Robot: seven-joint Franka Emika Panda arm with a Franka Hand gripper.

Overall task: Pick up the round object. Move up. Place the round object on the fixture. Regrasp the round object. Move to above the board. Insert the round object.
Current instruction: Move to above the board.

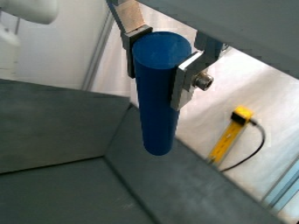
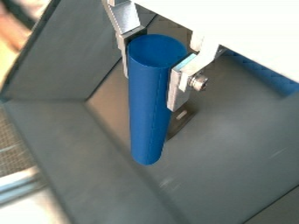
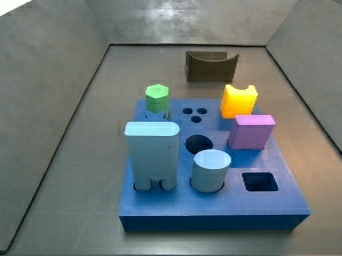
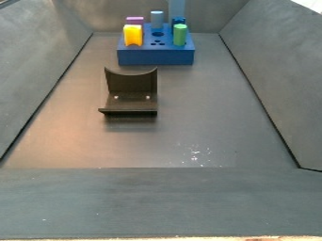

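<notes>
Gripper [image 1: 163, 59], two flat silver finger plates with dark pads: seen in both wrist views [image 2: 158, 54], clamped on the upper end of the round object [image 1: 156, 92], a long, slim dark-blue cylinder rod with flat ends. The rod hangs lengthwise below the fingers [image 1: 184, 79], its lower end free in the air, touching nothing [image 2: 145, 101]. Neither side view shows the gripper or the rod; the arm above the fingers is cut off at the frame edge in both wrist views.

Fixture [image 3: 211, 66], a small dark brown block with a U-shaped notch in its top: stands on the floor, empty, just behind the board in a side view and well in front of it in a side view [image 4: 130, 91].

Board [image 3: 214, 211], a large flat blue square base: carries a tall pale-blue block [image 3: 152, 154], a short pale-blue cylinder [image 3: 210, 170], a green hexagonal peg [image 3: 158, 98], a yellow notched block [image 3: 239, 100] and a pink-purple block [image 3: 253, 131]. A round hole and a square hole show open, with three small dark dots between the pieces. In a side view the board is distant and its pieces are small and hard to make out [image 4: 156, 47].

Floor [image 4: 189, 132]: dark grey, matte, enclosed by sloping grey walls [image 3: 60, 110].

Outside the enclosure, in a wrist view: a pale floor with a yellow part and black cable [image 1: 237, 127], blurred.
</notes>
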